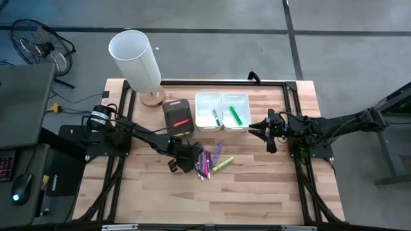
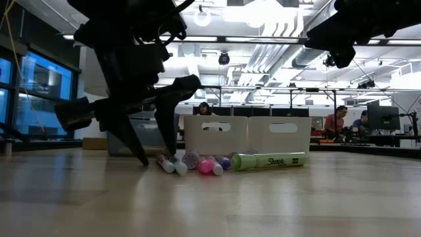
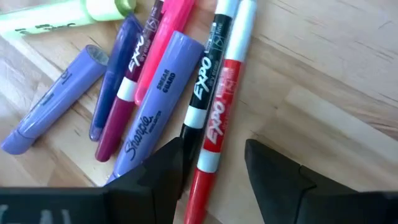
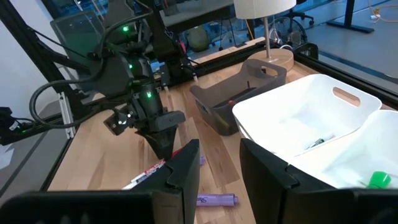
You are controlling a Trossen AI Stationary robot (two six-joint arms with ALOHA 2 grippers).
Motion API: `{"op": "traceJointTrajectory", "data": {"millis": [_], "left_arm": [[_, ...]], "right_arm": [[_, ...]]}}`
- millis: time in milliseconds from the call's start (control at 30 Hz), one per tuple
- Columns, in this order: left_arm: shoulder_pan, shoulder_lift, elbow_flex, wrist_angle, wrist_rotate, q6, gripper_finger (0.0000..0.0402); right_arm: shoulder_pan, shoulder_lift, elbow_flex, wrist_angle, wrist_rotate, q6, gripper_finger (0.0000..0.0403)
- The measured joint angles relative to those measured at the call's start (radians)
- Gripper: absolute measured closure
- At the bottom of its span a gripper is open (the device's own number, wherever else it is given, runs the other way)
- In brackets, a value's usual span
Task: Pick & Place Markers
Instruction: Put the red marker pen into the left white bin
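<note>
While the left gripper (image 1: 186, 160) hangs low over the middle of the desk (image 1: 257, 192) in the high view, the markers (image 1: 212, 160) lie fanned out just beside its tip, and the right gripper (image 1: 264, 131) waits well apart next to two white bins (image 1: 221, 110); one dark bin (image 1: 176, 114) holds a red marker (image 1: 182, 122), and each white bin holds something green. Down at desk level, the left gripper's fingers (image 2: 141, 141) plant on the wood just beside the row of marker ends, a green Sharpie highlighter (image 2: 270, 160) lying at the far end of that row. Over to the left wrist view: jaws spread, nothing pinched, and a red Expo marker (image 3: 217, 118) lies right in the gap between them, a black one (image 3: 202, 93) touching it alongside, then two purple highlighters, one maroon pen, one purple pen, one pink, one pale green. Right wrist view: jaws parted around nothing, one purple marker (image 4: 216, 200) on the desk below.
</note>
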Motion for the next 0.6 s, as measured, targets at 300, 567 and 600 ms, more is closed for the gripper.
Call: {"op": "traceJointTrajectory", "data": {"millis": [300,567,600], "left_arm": [[0.000,0.014,0.003,-0.021,0.005,-0.045,0.0228],[0.000,0.016,0.003,-0.052,0.001,-0.144,0.0228],[0.000,0.016,0.003,-0.057,0.004,-0.153,0.0228]], "right_arm": [[0.000,0.000,0.000,0.000,0.000,0.000,0.0300],[0.000,0.000,0.000,0.000,0.000,0.000,0.0299],[0.000,0.000,0.000,0.000,0.000,0.000,0.0300]]}}
